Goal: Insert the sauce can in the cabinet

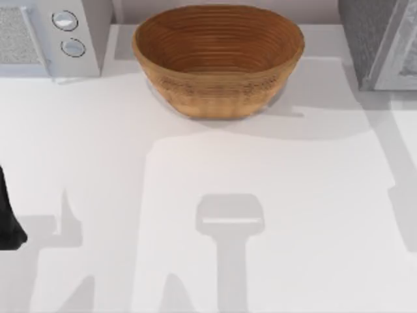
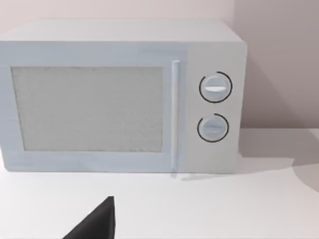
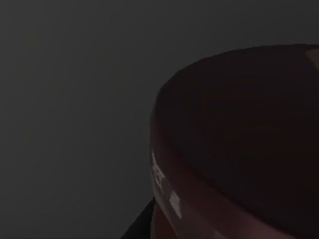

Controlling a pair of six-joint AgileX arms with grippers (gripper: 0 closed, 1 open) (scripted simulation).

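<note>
The cabinet (image 1: 376, 40), a boxy grey unit with a dark speckled side and a lighter framed front, stands at the table's far right corner. The right wrist view is dark. In it the sauce can's dark maroon lid (image 3: 239, 144) looms very close against a dim grey surface. My left gripper (image 1: 9, 218) is a black shape parked at the table's left edge, and a black tip of it (image 2: 97, 223) points toward the appliance with two knobs.
A large woven brown basket (image 1: 218, 60) sits at the back middle of the white table (image 1: 208, 195). A light grey appliance with two round knobs (image 1: 55, 32) (image 2: 119, 99) stands at the back left. Shadows of the arms fall across the table's front.
</note>
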